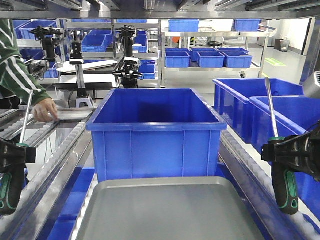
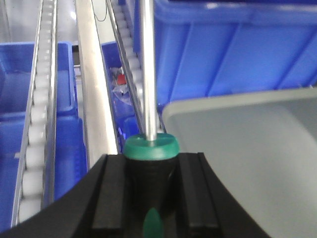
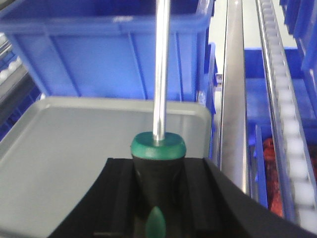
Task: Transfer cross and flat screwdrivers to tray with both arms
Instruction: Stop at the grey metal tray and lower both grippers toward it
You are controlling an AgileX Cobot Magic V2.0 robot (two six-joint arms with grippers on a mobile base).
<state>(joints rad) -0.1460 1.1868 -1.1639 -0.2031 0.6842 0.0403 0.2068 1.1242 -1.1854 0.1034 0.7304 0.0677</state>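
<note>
Screwdriver handles (image 2: 151,147) between both grippers' (image 2: 151,166) fingers (image 2: 111,196)

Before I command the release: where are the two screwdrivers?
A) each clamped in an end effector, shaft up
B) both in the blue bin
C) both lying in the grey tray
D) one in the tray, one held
A: the left end effector grips the left screwdriver and the right end effector grips the right screwdriver, shafts upward; no tool shows in the tray.

tray (image 1: 165,215) front cropped, tips of screwdrivers (image 1: 272,115) indistinct
</note>
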